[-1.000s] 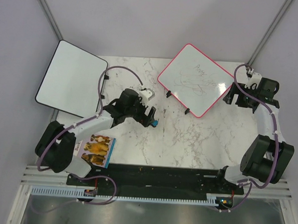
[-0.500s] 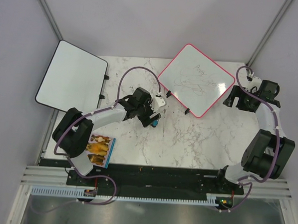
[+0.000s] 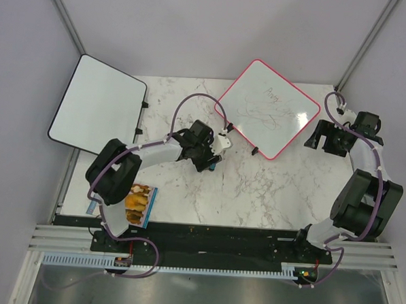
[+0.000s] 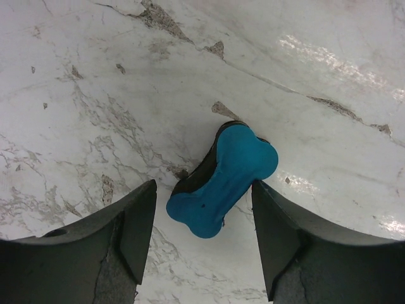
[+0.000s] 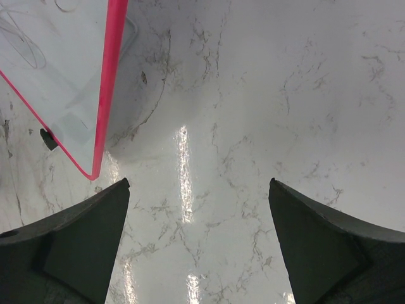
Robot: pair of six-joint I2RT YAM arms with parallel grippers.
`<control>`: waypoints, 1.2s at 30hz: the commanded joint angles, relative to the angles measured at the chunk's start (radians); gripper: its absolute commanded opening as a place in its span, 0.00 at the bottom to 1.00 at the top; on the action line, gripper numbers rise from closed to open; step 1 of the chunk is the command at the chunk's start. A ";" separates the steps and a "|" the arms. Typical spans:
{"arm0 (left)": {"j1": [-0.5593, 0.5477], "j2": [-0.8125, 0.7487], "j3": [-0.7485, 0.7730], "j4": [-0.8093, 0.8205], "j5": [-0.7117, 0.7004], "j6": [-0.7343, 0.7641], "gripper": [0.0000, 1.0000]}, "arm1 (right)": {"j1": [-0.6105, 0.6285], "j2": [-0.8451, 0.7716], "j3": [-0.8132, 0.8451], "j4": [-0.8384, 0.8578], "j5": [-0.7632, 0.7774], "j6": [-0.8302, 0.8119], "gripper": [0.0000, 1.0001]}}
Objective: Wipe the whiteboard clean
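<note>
The whiteboard, pink-framed and marked with faint grey scribbles, stands tilted at the back of the marble table; its pink edge and corner show at the upper left of the right wrist view. A blue bone-shaped eraser with a black underside lies on the marble. My left gripper straddles it with its jaws apart: the right finger is at the eraser's end, the left finger stands clear of it. My right gripper hangs open over bare marble just right of the board.
A black-framed white board leans off the table's back left corner. A picture card lies near the left arm's base. The whiteboard's small black foot rests on the marble near the eraser.
My left arm has reached right and settled over the blue eraser, and its jaws have narrowed around it. The right gripper has shifted slightly nearer along the board's right side, still wide open.
</note>
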 commanded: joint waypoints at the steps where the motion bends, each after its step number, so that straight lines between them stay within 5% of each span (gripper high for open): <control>1: -0.009 0.036 0.048 -0.008 -0.006 0.019 0.68 | -0.006 0.003 0.042 -0.003 -0.006 -0.025 0.98; 9: -0.011 0.053 0.055 -0.012 -0.014 0.014 0.57 | -0.011 0.007 0.043 -0.002 -0.012 -0.030 0.98; 12: -0.012 0.070 0.072 -0.037 -0.008 0.005 0.35 | -0.012 0.016 0.048 0.006 -0.025 -0.041 0.98; 14: -0.012 0.091 0.106 -0.066 -0.041 -0.007 0.10 | -0.017 0.004 0.043 0.035 -0.012 -0.051 0.98; 16: -0.012 0.121 0.129 -0.112 -0.061 -0.033 0.02 | -0.017 -0.019 0.028 0.072 0.006 -0.064 0.98; 30: -0.011 0.062 0.173 -0.100 -0.077 -0.200 0.02 | -0.046 -0.048 0.062 0.084 -0.136 -0.022 0.98; 36: -0.009 0.052 0.181 -0.060 -0.074 -0.280 0.02 | -0.112 0.067 0.123 0.077 -0.418 -0.030 0.98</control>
